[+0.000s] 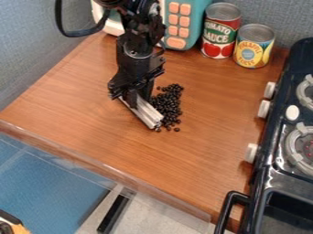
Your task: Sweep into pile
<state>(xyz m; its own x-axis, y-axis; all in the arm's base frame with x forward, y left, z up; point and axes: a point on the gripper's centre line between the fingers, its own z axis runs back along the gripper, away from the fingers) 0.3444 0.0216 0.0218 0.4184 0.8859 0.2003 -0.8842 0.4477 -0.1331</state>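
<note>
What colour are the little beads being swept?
The beads are black or very dark brown, seen best in the camera view.

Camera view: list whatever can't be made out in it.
All in the camera view:
- Pale tool: its upper end is hidden by the hand.
- Beads: too small and heaped to count; the tool may hide some.
- Teal box: its top is cut off by the top edge.
- Stove: cut off by the right edge.
- Black-and-yellow thing: cut off by the lower-left corner; can't tell what it is.
</note>
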